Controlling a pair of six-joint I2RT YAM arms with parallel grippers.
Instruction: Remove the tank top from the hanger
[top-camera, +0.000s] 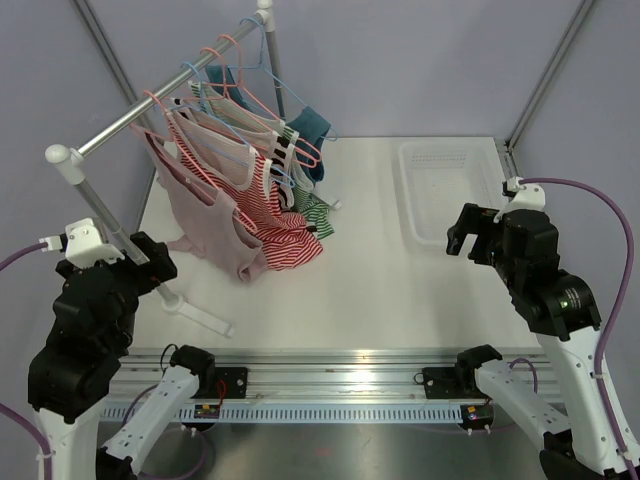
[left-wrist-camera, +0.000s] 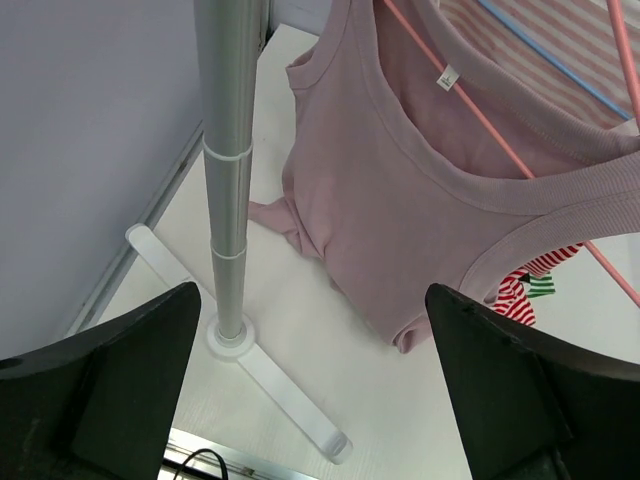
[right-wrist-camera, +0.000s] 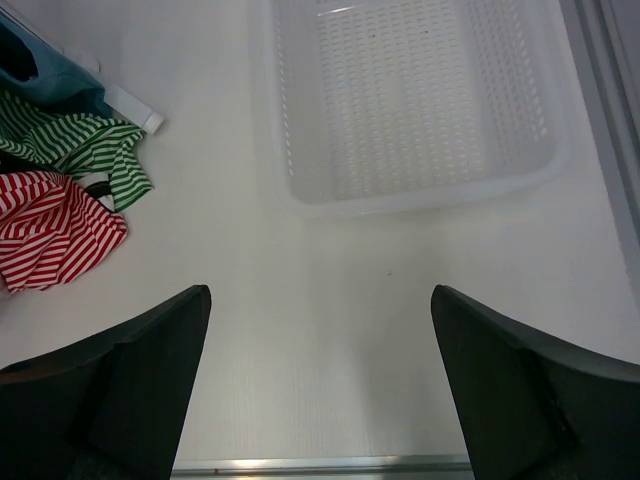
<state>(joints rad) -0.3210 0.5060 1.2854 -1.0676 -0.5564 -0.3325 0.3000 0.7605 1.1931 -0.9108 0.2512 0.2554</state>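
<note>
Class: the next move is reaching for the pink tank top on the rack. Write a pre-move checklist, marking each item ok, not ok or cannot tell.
1. Left gripper open, holding nothing: ok.
2. Right gripper open, holding nothing: ok.
3. Pink tank top hanging on its pink hanger, frontmost on the rack: ok.
4. Straight path from the left gripper to the top: not ok; the rack pole stands directly ahead, so it probably needs an approach from the right.
5. Hem free of the red-striped top: cannot tell; they bunch together on the table.
6. Basket upright near the right arm: ok.
</note>
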